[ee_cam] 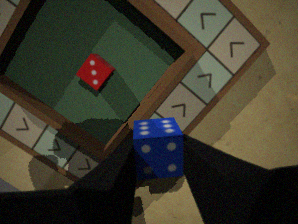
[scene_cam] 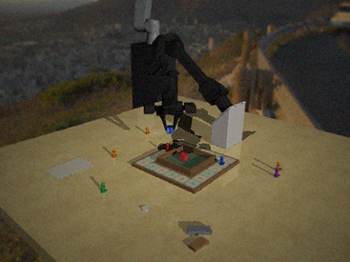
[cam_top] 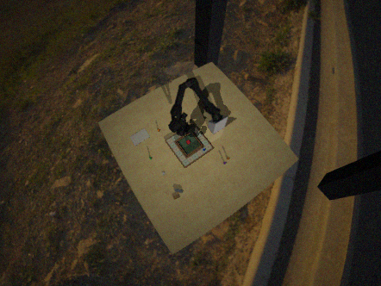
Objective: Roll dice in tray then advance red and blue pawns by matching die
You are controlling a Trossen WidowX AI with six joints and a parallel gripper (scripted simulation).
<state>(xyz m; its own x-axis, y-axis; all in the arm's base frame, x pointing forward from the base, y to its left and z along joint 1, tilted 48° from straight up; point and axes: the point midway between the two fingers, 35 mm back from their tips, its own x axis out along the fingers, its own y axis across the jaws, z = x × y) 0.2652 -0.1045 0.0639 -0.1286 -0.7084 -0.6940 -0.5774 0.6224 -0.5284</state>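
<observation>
Black parallel-jaw pincer (ee_cam: 159,150) clamped on small blue die with white pips (ee_cam: 158,147), one dark finger (ee_cam: 107,172) each side of it. Die held in the air, above the edge of the square game board with arrow-marked tiles (ee_cam: 227,47), near its brown wooden inner frame; exterior view shows blue die (scene_cam: 169,129) off the surface, at the board's rear-left side. Top face of the held die shows six pips, front face four.

Small red die with white pips (ee_cam: 95,71) lies inside the green felt-lined tray (ee_cam: 55,45) at the board's centre, face toward camera showing three pips. Same red die (scene_cam: 184,156) visible in tray in exterior view.

Red pawn (scene_cam: 168,146) stands on the board's rear-left track, blue pawn (scene_cam: 222,160) on the right-hand track; exact tiles too small to tell.

Off-board on the tan desk (scene_cam: 282,239): three orange pawns (scene_cam: 113,153), green pawn (scene_cam: 103,187), purple pawn (scene_cam: 277,171), flat grey sheet (scene_cam: 70,167), grey block (scene_cam: 199,229) beside brown block (scene_cam: 198,244), white wedge-shaped stand (scene_cam: 228,124) behind the board.
</observation>
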